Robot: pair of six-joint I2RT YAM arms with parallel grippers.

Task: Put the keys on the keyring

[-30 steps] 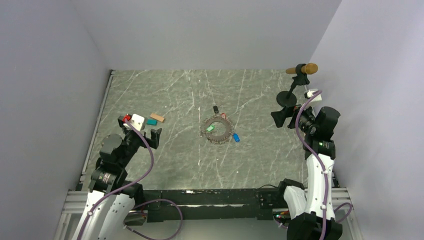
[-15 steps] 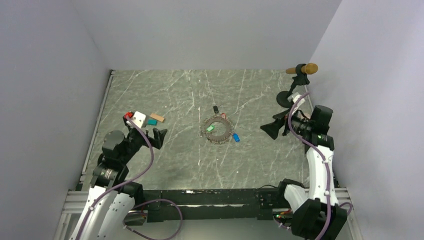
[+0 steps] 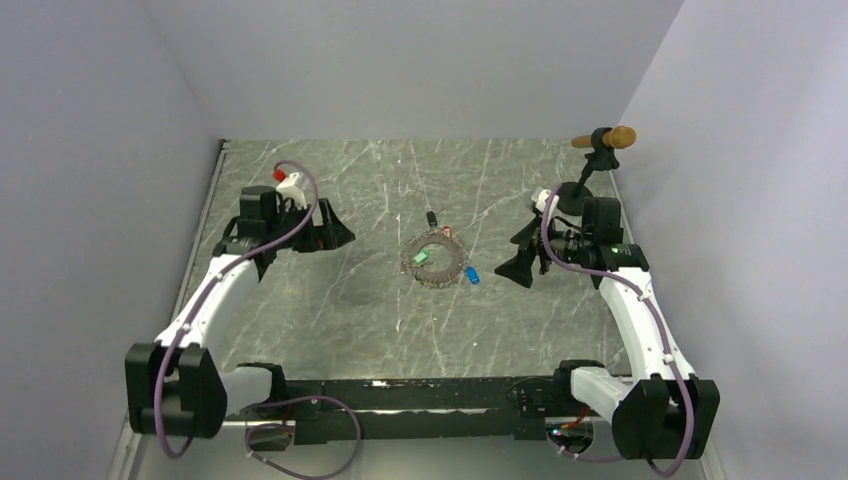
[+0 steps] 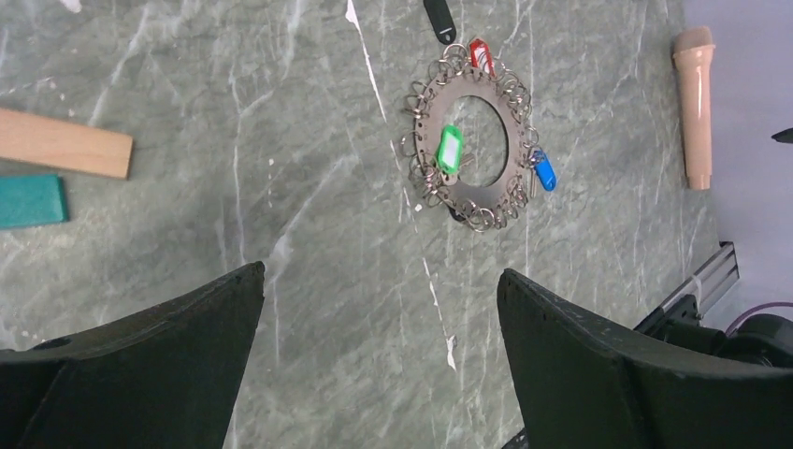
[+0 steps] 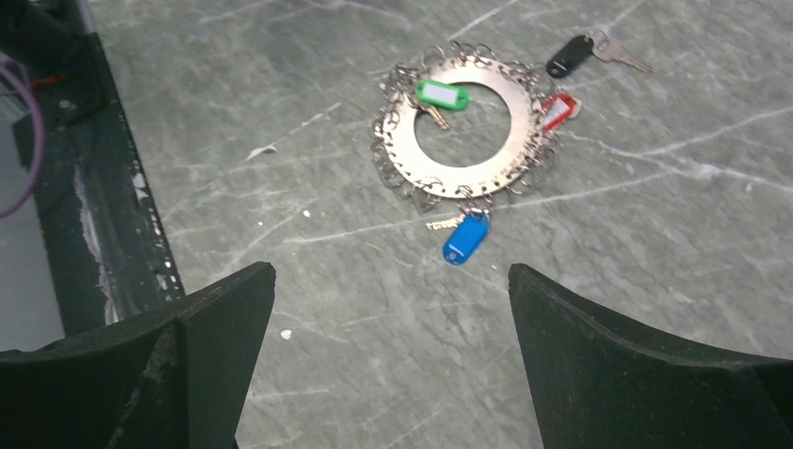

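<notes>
The keyring (image 3: 433, 275) is a flat grey metal ring fringed with small wire loops, lying mid-table; it also shows in both wrist views (image 4: 486, 198) (image 5: 400, 140). A green key (image 3: 421, 257) (image 4: 450, 148) (image 5: 439, 94) rests across the ring. At the ring's far rim lies a red key (image 3: 447, 232) (image 4: 481, 54) (image 5: 557, 108). Beyond that sits a black key (image 3: 431, 217) (image 4: 439, 19) (image 5: 568, 54). The blue key (image 3: 472, 276) (image 4: 544, 172) (image 5: 465, 238) is just off the ring's right edge. My left gripper (image 3: 330, 230) (image 4: 381, 271) hovers open, left of the ring. My right gripper (image 3: 515, 256) (image 5: 392, 267) hovers open, right of the blue key.
A tan wooden block (image 4: 61, 143) and a teal block (image 4: 30, 201) lie under my left arm. A tan-handled tool (image 3: 608, 138) (image 4: 694, 103) sits on a black stand at the back right. A black rail (image 5: 103, 215) runs along the near edge. Walls enclose three sides.
Both arms have lowered and swung inward toward the keyring: the left gripper to the right over the blocks, the right gripper leftward near the blue key. Both stayed open.
</notes>
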